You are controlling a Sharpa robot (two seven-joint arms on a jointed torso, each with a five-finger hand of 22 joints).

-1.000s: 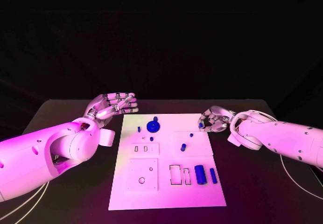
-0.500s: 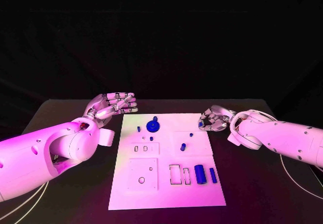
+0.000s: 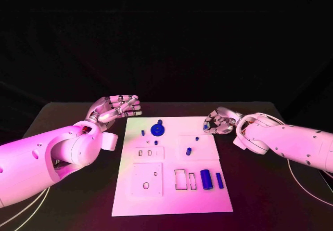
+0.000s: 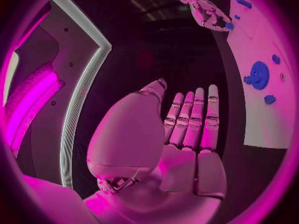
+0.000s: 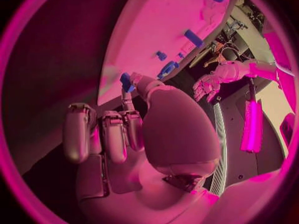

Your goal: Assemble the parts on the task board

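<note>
White task board (image 3: 173,192), unlettered blue parts (image 3: 206,179)

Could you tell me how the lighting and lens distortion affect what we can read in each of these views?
Head view: magenta light tints the white task board and both arms, the background is black, the blue parts stay legible. Left wrist view: fisheye bends the board's edge, the silver left hand dominates. Right wrist view: the right hand is large, and the small blue piece at its fingertips is soft-edged.

You will find no legible text, label, brand, number or sign on the task board (image 3: 173,192), its parts, or either arm.
</note>
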